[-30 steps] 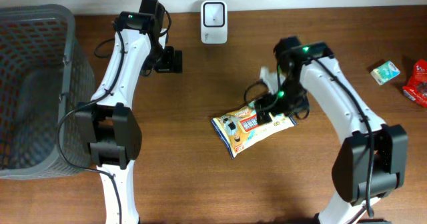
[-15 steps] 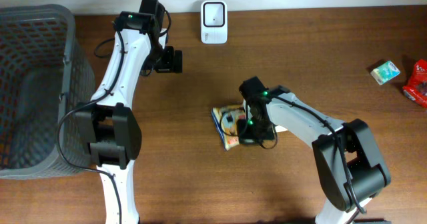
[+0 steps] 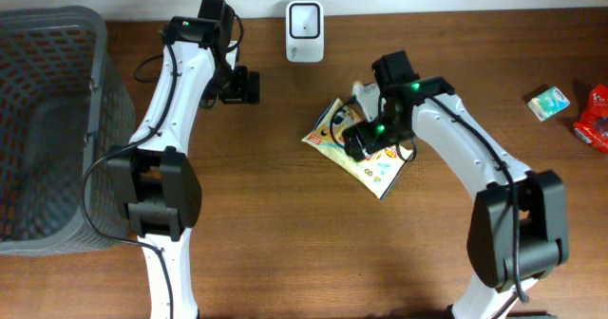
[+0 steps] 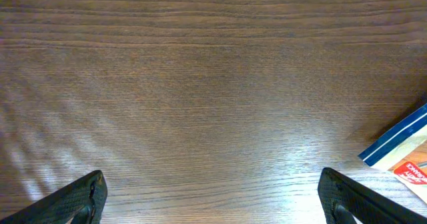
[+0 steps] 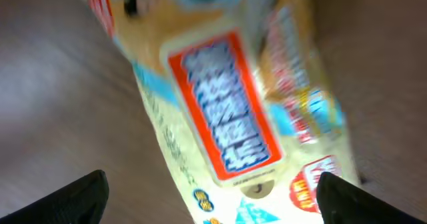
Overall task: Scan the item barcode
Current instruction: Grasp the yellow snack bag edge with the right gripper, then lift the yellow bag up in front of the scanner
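— How far along is the scan?

— Barely begun, I'd judge; your snack packet (image 3: 378, 172) lies on the table (image 3: 285, 253), apart from the scanner (image 3: 304, 19); your right gripper (image 3: 364, 137) hangs over it, jaws wide, holding nothing; your left gripper (image 3: 241, 85) is wide too, empty; you have the lifting and the presenting of the barcode left.

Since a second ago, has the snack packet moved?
Yes. The snack packet has shifted up the table, closer to the white scanner, and turned.
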Controlling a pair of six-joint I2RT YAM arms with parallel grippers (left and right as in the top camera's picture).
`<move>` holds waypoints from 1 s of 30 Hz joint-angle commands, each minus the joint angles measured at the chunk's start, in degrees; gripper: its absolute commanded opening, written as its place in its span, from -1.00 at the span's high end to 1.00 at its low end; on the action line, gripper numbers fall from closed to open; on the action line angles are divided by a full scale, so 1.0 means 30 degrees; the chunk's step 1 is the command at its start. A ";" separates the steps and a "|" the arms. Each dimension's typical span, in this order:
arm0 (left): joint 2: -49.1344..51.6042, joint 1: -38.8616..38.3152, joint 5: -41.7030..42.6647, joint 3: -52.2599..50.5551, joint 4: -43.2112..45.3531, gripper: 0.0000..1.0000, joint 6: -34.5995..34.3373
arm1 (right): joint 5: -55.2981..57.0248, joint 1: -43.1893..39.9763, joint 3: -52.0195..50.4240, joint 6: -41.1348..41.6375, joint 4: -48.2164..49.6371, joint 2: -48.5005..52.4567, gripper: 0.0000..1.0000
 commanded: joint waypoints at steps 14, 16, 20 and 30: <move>0.0073 0.0029 -0.0131 -0.0058 0.0022 -0.98 -0.0168 | 0.2769 0.0583 -0.1625 0.2572 0.3876 0.3330 0.92; 0.0073 0.0029 -0.0138 -0.0058 0.0022 -0.99 -0.0168 | 0.0772 0.0568 -0.0153 0.2922 0.2280 0.3279 0.92; 0.0073 0.0029 -0.0131 -0.0058 0.0022 -0.98 -0.0168 | -0.7737 -0.0197 0.5093 0.2914 -0.3432 0.3279 0.92; 0.0073 0.0029 -0.0131 -0.0058 0.0022 -0.98 -0.0168 | -2.3059 -0.3351 0.8196 0.2907 -1.0528 0.3279 0.92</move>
